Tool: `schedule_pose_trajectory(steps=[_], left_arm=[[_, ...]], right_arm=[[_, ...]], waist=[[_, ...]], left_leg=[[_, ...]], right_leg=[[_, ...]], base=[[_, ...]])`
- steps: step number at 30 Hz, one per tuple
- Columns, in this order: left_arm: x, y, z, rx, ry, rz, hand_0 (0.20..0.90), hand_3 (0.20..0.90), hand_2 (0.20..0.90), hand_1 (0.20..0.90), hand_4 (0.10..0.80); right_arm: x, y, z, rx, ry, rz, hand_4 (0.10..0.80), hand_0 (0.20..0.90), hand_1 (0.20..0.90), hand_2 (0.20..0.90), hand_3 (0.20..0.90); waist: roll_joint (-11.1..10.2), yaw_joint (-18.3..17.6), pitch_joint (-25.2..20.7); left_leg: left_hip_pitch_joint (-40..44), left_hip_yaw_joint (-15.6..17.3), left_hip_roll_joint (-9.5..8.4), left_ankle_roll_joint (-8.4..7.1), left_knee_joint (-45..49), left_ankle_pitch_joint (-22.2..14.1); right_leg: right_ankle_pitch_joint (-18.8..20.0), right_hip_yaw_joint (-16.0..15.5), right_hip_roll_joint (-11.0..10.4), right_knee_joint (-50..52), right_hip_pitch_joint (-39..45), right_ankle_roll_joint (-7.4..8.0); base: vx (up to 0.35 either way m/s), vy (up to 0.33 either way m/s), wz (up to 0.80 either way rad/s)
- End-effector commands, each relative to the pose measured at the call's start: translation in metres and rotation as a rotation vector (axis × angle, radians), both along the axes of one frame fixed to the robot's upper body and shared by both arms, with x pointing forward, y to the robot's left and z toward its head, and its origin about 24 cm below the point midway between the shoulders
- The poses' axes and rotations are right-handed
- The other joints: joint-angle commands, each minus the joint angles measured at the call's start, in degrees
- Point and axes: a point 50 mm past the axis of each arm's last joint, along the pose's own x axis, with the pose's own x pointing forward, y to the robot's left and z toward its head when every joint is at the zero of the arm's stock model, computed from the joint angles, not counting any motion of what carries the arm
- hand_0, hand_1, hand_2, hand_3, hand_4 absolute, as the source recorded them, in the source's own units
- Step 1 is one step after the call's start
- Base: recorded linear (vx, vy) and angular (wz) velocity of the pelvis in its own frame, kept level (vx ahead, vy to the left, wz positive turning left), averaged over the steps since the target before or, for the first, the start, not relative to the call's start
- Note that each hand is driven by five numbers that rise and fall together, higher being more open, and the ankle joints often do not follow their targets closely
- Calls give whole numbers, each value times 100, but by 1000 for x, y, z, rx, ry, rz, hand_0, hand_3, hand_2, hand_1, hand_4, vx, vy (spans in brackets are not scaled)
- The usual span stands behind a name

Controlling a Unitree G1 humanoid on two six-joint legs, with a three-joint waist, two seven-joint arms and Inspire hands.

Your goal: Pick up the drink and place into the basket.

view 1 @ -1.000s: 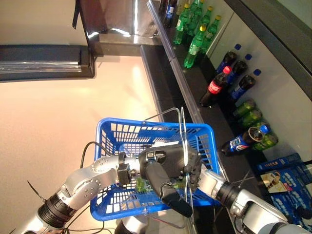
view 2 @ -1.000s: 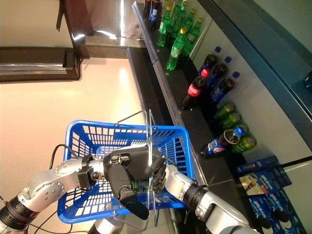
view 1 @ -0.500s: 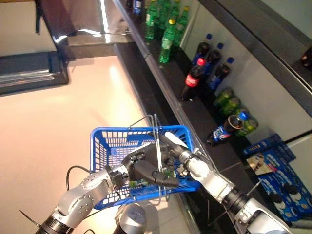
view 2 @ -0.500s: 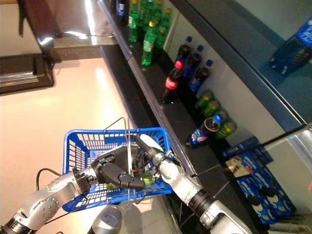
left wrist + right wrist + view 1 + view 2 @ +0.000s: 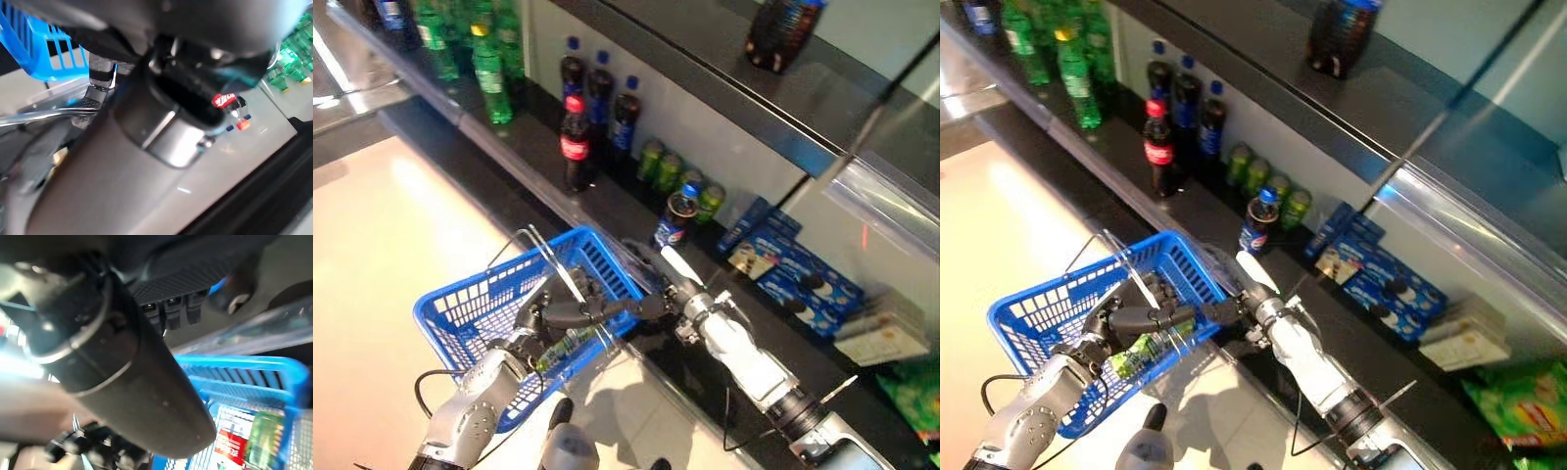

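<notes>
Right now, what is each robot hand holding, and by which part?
The left hand grips the blue basket by its wire handle. The right hand holds nothing; the green bottle lies inside the basket.

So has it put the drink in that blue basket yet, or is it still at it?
Mostly done, it seems: a green drink bottle already lies inside the blue plastic basket. In hand: the left hand is at the basket's wire handles, and the right hand is at the basket's rim; it holds nothing. Left: drawing that right hand clear.
</notes>
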Motion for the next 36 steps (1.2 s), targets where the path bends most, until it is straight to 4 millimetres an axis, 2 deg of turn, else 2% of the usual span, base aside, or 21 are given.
schedule_pose_trajectory(steps=[1,8,12,16,17,21,22,27,36], left_arm=[[21,-29,112,-156,-719,-1,300,200,300,300,100],[22,-1,89,-80,-652,196,300,200,300,300,100],[17,28,65,-33,-554,341,300,200,300,300,100],[10,47,45,9,-468,438,300,200,300,300,100],[10,47,45,10,-467,438,300,200,300,300,100],[0,69,18,35,-340,519,300,200,300,300,100],[0,69,17,35,-333,522,300,200,300,300,100],[-16,92,-13,76,-190,611,300,200,300,300,100],[-46,115,-62,149,48,754,300,200,300,300,100]], right_arm=[[-4,-12,24,91,-150,1,800,900,900,900,900],[-17,-40,11,185,-111,-110,800,900,900,900,900],[-25,-70,1,229,-78,-247,800,900,900,900,900],[-35,-97,-11,244,-72,-390,800,900,900,900,900],[-35,-97,-11,244,-72,-390,800,900,900,900,900],[-51,-127,-26,215,-67,-542,800,900,900,900,900],[-52,-128,-26,209,-68,-549,800,900,900,900,900],[-72,-158,-51,131,-2,-691,800,900,900,900,900],[-106,-185,-90,112,139,-903,800,900,900,900,900]], waist=[[694,-169,-1327],[739,-595,-1334],[766,-916,-1328],[786,-1117,-1325],[786,-1113,-1326],[801,-1304,-1324],[801,-1309,-1326],[827,-1464,-1336],[870,-1666,-1343]], left_leg=[[237,-78,-125,301,-21,-323],[340,381,-99,333,-21,-387],[401,621,-82,334,-21,-430],[436,776,-72,335,-21,-469],[438,779,-72,335,-21,-470],[489,926,-84,343,-21,-504],[492,934,-84,342,-21,-504],[543,1065,-77,335,-21,-532],[586,1263,-46,285,-21,-560]], right_leg=[[-8,-211,45,608,-23,46],[204,-32,-56,535,-131,116],[320,139,-90,484,-189,126],[390,207,-133,461,-205,146],[390,210,-133,460,-205,147],[425,304,-162,440,-218,163],[425,310,-162,440,-220,163],[373,391,-132,450,-220,130],[328,472,-97,437,-237,118]], base=[[-15,34,-41],[1,23,-21],[20,34,-30],[9,15,-22],[7,3,-19],[12,-2,-16],[17,1,-14],[12,4,-11],[17,-6,-13]])
